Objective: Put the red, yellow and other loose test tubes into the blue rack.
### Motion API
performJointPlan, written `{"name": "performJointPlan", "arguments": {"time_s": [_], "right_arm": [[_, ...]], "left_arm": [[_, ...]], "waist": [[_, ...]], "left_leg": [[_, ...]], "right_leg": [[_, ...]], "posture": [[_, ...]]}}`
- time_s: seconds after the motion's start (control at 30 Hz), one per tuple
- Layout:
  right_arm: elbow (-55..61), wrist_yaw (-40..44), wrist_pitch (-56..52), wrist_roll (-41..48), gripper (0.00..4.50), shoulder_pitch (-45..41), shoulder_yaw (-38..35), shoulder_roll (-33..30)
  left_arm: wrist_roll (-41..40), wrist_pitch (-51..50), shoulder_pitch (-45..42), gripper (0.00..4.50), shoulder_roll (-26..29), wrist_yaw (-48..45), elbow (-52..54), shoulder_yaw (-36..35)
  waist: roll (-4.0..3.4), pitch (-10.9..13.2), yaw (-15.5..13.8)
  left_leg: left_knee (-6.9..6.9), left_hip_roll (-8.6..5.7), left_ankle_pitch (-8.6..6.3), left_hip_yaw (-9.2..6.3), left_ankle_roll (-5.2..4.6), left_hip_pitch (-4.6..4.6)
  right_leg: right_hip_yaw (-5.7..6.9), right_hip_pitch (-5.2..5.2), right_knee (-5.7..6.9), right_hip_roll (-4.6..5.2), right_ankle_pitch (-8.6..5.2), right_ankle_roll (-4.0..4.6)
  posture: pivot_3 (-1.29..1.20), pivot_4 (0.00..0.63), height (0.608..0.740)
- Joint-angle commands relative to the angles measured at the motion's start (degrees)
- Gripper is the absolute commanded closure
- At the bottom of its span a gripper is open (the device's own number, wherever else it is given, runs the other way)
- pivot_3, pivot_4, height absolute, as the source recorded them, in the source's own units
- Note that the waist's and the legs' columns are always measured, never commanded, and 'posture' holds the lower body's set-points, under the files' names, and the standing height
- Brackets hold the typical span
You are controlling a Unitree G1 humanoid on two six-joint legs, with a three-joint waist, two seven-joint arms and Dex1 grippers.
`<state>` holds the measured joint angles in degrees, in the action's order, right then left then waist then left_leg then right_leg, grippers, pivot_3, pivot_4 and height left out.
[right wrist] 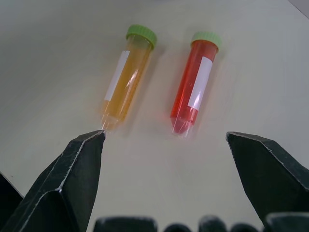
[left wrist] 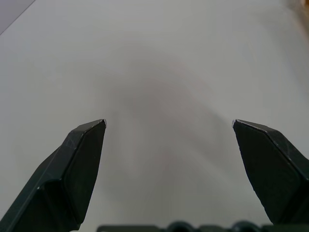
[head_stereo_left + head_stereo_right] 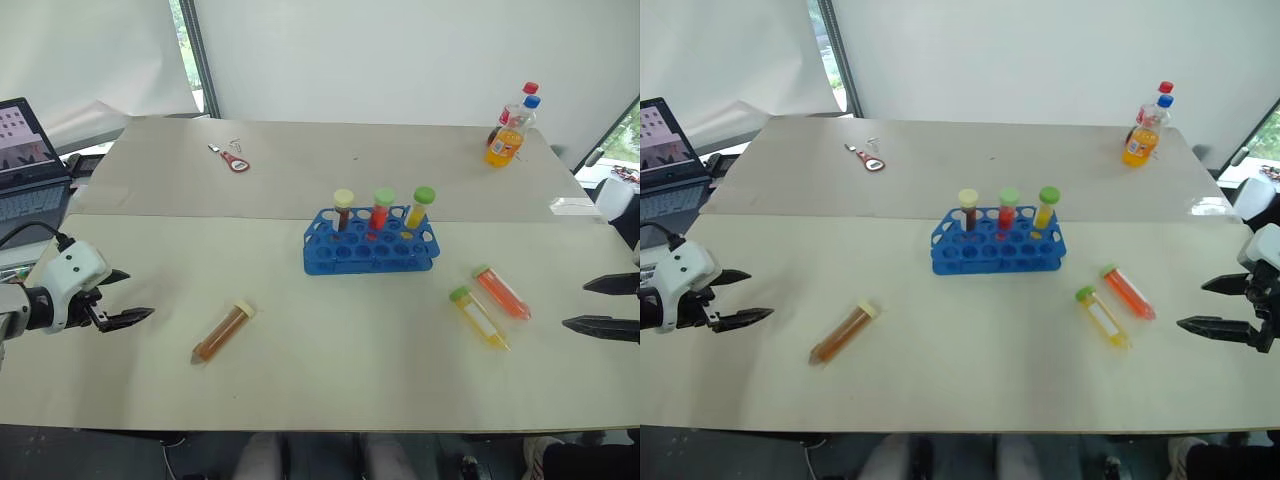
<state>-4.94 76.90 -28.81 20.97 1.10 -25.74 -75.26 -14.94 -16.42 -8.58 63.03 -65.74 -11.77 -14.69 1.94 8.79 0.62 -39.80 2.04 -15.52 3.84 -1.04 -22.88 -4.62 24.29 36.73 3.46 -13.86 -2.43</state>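
The left hand (image 3: pixel 128 297) hangs over the left edge of the worktop (image 3: pixel 330 380), its white wrist reaching in from that side. Its two black fingers (image 2: pixel 79 159) point inward toward the middle and stand wide apart with nothing between them. The right hand (image 3: pixel 1215 305) hangs over the right edge, pointing inward the opposite way. Its black fingers (image 1: pixel 72 179) are likewise spread wide and grip nothing. Both hands are clear of the surface and well apart from each other.
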Motion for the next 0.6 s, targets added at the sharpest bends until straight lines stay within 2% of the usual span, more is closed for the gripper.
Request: {"name": "performJointPlan", "arguments": {"time_s": [0.03,0.1,0.23,0.33,0.47,0.6], "right_arm": [[-0.53,-0.69,0.79,-0.11,0.04,-1.76,-1.34,-0.18],[-0.95,-0.76,0.52,0.1,0.04,-2.59,-0.99,-0.25],[3.88,-1.22,-7.18,3.96,0.04,-6.84,1.17,-1.2],[8.09,-3.14,-12.08,5.53,0.04,-9.81,3.11,-1.32],[15.89,-6.54,-19.5,8.24,0.04,-13.33,6.86,-0.83],[20.21,-12.57,-27.15,8.35,0.04,-18.21,13.71,0.93]], "left_arm": [[-3.03,-1.44,-2.47,0.01,-0.24,-0.4,4.16,-1.71],[-4.34,-2.95,-3.67,0.01,-0.91,-0.27,6.89,-1.11],[-13.82,-13.32,-8.95,0.01,-5.78,-0.33,25.48,5.28],[-16.94,-17.05,-11.65,0.01,-8.95,0.59,32.97,9.36],[-17.69,-17.57,-15.1,0.01,-12.95,0.98,37.78,15.05],[-15.45,-14.55,-18.27,0.01,-16.82,0.4,37.89,19.89]], "waist": [[0.0,0.0,0.01],[0.0,0.0,-0.08],[0.0,0.0,-0.37],[-0.01,0.0,-0.25],[-0.01,-0.01,0.28],[-0.01,-0.01,0.15]], "left_leg": [[0.0,0.0,0.0,0.0,0.0,0.0],[-0.01,0.0,0.0,-0.01,0.0,0.0],[-0.09,-0.03,0.0,-0.03,0.0,-0.04],[-0.13,-0.03,0.0,-0.08,0.0,-0.07],[-0.08,-0.03,0.0,-0.15,0.0,-0.04],[-0.13,-0.06,0.0,-0.18,0.0,-0.03]], "right_leg": [[0.0,0.0,0.0,0.0,0.0,0.0],[0.0,-0.01,0.01,0.0,0.0,0.0],[0.0,-0.04,0.03,0.02,0.01,-0.02],[-0.02,-0.04,0.04,0.0,0.03,-0.04],[-0.05,-0.01,0.06,-0.08,0.02,-0.03],[-0.07,-0.06,0.05,-0.08,0.02,-0.03]], "posture": [[0.0,0.15,0.74],[0.0,0.15,0.74],[0.0,0.15,0.74],[0.0,0.15,0.74],[0.0,0.15,0.74],[0.0,0.15,0.74]]}}
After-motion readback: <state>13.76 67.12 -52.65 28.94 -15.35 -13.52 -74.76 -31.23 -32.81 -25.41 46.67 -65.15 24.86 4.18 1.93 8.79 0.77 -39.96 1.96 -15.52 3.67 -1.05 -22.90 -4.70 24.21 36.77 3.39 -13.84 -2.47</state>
